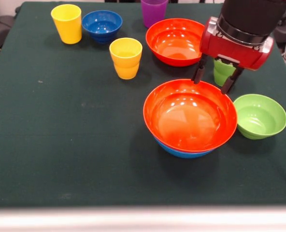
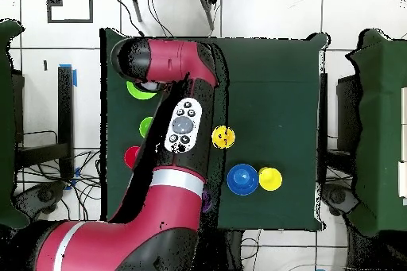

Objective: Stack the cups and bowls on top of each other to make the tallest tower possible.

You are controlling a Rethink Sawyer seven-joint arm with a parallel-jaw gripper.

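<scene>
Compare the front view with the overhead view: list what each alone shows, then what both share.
Front view only: the glossy orange-red plastic bowl nested in the light blue bowl, the second orange-red bowl and the open tool. Overhead only: the long red arm covering those bowls, and floor cables. Both: the small dark blue bowl, the yellow cup and the yellow-orange cup.

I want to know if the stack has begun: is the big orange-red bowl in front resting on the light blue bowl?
Touching. The front view shows the orange-red bowl nested in the light blue bowl, whose rim peeks out directly beneath with no gap.
</scene>
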